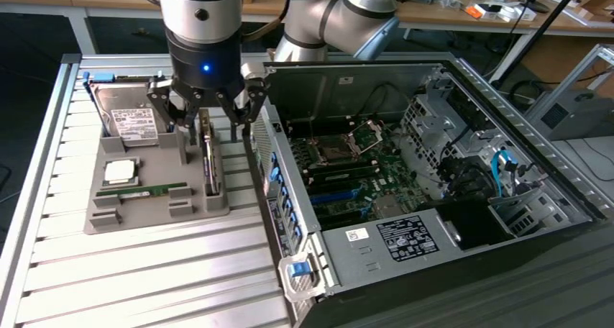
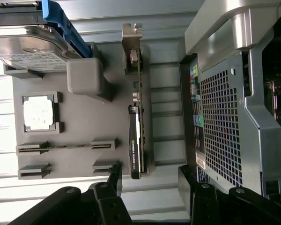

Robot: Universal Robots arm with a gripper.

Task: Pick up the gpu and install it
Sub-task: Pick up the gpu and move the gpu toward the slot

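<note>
Tray [image 1: 144, 211] is plain mid-grey. Gpu [image 2: 135, 154] has a black board and a silver end bracket. Hard drive [image 1: 131, 118] is silver with a white label, black print and a blue frame. Chip [image 1: 119, 171] silvery-white. RAM stick [image 1: 146, 191] green. Case [image 2: 220, 136] grey with a square-hole mesh pattern. Motherboard [image 1: 357, 168] green. Table [image 1: 144, 285] silver, ribbed slats. Gripper [image 1: 206, 130] black, blue light above.

Grey tray [image 1: 144, 214] holds hard drive [image 1: 132, 119], CPU [image 1: 120, 171] and RAM stick [image 1: 144, 191] beside an open computer case [image 1: 331, 80].

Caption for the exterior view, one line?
Open gripper poised above the gpu, which stands on edge in a grey parts tray beside the open computer case.
</note>
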